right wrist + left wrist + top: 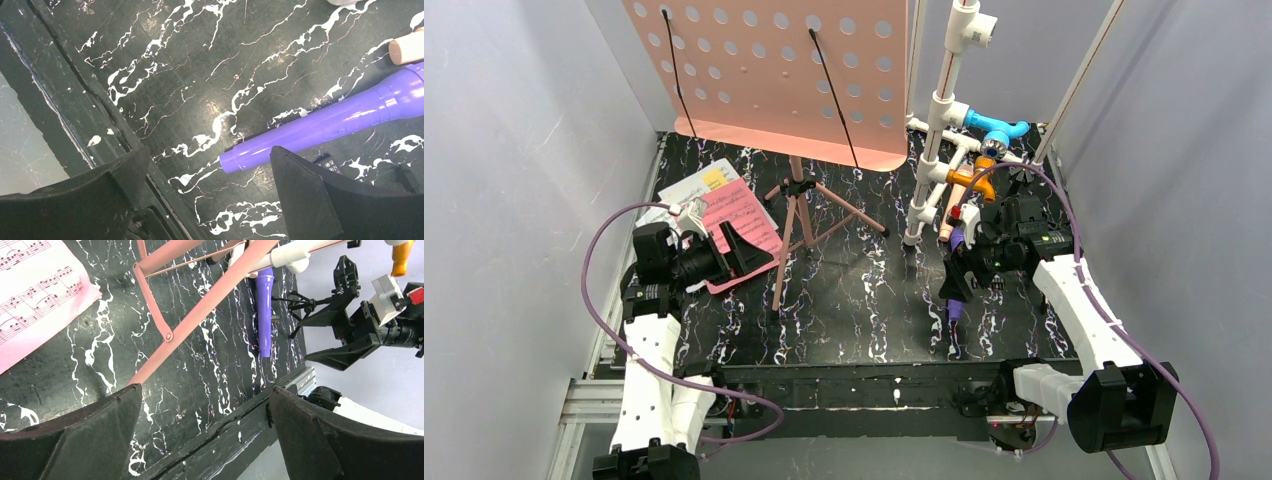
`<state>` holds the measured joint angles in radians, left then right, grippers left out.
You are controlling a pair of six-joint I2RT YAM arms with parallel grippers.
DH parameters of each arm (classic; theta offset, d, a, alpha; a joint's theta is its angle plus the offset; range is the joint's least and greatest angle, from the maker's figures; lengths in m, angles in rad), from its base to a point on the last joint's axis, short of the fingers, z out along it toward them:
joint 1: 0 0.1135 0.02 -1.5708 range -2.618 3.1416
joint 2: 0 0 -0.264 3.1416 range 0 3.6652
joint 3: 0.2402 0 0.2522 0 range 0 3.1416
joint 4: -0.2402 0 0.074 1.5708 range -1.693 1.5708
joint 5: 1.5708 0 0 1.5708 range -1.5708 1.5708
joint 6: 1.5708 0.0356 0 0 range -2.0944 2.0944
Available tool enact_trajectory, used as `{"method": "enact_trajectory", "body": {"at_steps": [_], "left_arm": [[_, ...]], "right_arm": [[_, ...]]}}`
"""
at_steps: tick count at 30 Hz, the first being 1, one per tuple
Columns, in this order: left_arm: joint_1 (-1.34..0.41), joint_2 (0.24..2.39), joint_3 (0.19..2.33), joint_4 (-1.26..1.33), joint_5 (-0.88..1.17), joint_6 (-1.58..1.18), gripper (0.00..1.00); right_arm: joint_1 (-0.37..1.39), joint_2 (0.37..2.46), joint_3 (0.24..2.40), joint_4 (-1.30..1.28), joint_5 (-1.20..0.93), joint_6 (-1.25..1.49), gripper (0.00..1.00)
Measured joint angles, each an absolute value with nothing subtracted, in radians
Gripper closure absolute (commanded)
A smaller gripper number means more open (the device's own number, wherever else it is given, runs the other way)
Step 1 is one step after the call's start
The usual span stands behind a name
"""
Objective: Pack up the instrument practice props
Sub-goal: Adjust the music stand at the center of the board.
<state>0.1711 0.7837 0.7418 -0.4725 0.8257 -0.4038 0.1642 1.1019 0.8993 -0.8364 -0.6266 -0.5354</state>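
The right gripper is held wide open and empty over the tail of the purple mic, which lies flat on the table near its front edge. Being round, the mic could be rolled aside or squeezed out if pinched off-centre. The left gripper is likewise spread wide with nothing held, beside the legs. If a leg were knocked, the tall stand could be toppled. Farther back, the beige mic and a black tripod lie by the pipe frame, where fingers could be snagged. No box or bag is seen. Only sheet music lies at far left, a pink sheet over white ones. Whether any pages are tucked inside a folder cannot be told.
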Motion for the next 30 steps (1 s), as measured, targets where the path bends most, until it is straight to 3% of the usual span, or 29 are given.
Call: {"method": "enact_trajectory", "body": {"at_steps": [30], "left_arm": [[-0.189, 0.719, 0.7, -0.426, 0.553, -0.306, 0.02]], "right_arm": [[0.179, 1.122, 0.9, -0.839, -0.627, -0.569, 0.0]]}}
